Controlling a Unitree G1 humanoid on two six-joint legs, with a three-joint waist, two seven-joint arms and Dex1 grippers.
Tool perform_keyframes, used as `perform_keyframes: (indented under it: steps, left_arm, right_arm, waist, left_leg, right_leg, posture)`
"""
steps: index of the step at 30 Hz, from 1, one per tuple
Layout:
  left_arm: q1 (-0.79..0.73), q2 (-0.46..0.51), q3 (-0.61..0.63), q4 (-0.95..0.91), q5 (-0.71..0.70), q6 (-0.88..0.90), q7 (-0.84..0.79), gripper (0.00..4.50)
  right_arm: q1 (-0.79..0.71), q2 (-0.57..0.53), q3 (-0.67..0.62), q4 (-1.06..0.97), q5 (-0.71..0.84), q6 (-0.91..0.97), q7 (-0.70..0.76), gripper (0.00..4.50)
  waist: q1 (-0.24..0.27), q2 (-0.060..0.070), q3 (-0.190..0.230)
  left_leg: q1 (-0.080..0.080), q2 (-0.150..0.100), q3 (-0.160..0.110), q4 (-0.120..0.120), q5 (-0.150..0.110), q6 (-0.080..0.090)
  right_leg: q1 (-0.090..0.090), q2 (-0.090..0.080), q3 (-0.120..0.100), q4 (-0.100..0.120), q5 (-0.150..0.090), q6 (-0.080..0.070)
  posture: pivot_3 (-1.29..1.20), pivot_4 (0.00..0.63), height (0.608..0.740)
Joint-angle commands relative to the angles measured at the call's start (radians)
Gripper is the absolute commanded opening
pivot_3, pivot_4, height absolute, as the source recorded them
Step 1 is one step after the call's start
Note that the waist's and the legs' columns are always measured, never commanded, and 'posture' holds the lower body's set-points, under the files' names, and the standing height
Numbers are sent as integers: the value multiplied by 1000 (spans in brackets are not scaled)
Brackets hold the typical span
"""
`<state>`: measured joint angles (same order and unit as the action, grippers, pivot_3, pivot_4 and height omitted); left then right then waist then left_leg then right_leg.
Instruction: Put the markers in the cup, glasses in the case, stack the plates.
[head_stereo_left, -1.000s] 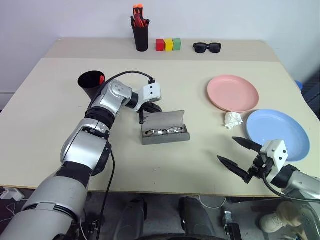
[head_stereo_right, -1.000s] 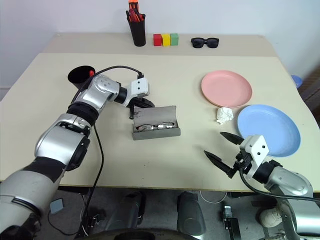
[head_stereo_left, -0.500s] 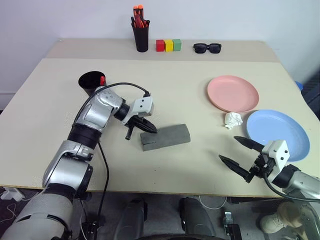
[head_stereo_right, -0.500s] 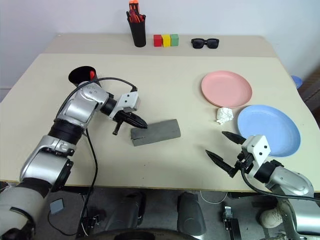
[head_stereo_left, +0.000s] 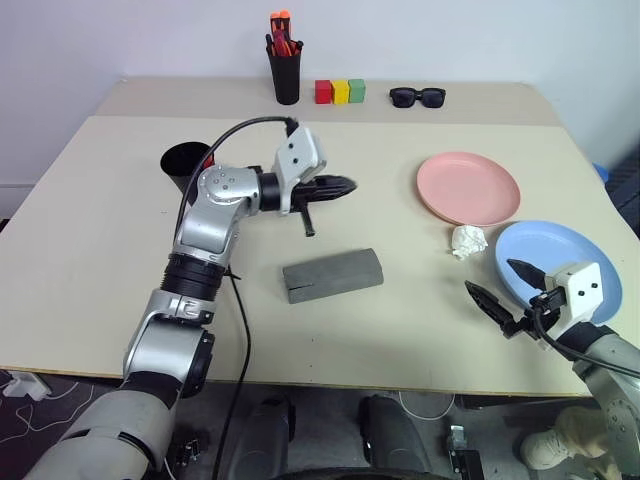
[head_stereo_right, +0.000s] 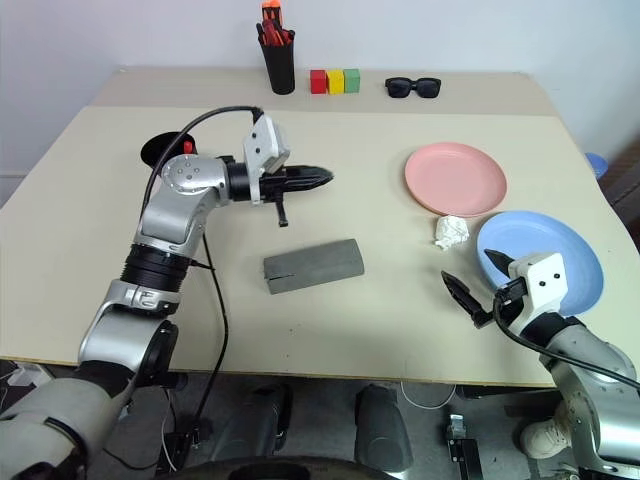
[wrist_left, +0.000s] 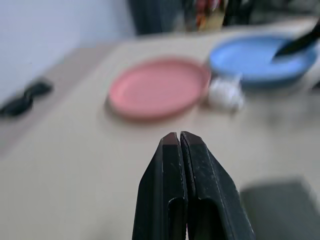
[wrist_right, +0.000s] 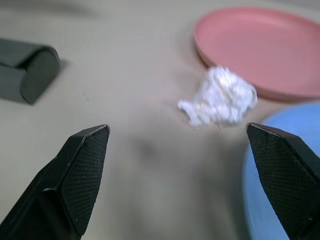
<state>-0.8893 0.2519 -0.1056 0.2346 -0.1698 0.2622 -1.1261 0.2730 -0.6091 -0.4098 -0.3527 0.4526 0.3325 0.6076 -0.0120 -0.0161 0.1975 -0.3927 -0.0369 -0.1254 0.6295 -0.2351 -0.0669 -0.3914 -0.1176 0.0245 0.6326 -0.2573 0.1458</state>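
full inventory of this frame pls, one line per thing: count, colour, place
case: 1, grey, shut, table centre
pink plate: 1, salmon, right side
blue plate: 1, light blue, nearer than the pink one
crumpled paper: 1, white, between the plates
cup: 1, black, left side, red marker inside
pen holder: 1, black, orange-red pens, far edge
blocks: 3, red, yellow, green, far edge
sunglasses: 1, black, far edge
left gripper: shut, raised above the table
right gripper: open, by the blue plate

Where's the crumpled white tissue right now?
In the head views the crumpled white tissue lies on the table's right side, between the salmon pink round plate and the light blue round plate, just off both rims.
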Motion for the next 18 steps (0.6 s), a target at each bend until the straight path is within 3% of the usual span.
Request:
perform_keyframes:
  steps: [1,8,16,18]
  left_arm:
    - [49,12,-55,-153,-126,141,-99,901]
    - [101,109,-94,-257,-176,211,-155,4409]
    - [161,216,-154,-327,-170,193,-209,4464]
    - [169,237,-166,-335,-166,195,-218,4500]
  right_arm:
    - [30,-17,-31,-15,-11,33,-11,4500]
    - [17,-13,-24,76,-74,0,-26,4500]
    - [-96,9,45,229,-153,-47,-57,4500]
    - [-126,6,52,283,-158,-53,-54,3924]
  waist:
    - [-3,1,-1]
    - [-4,2,-1]
    - [-4,2,-1]
    - [-5,2,-1]
  left_leg:
    - [0,0,0,0,0,0]
    - [2,1,1,1,0,0]
    - [1,0,1,0,0,0]
    - [2,1,1,0,0,0]
  right_leg:
    - [0,0,0,0,0,0]
    - [0,1,0,1,0,-1]
    - [1,0,0,0,0,-1]
    - [1,0,0,0,0,-1]
  posture:
    - [0,150,740]
    - [0,150,740]
    - [0,150,740]
    - [0,150,740]
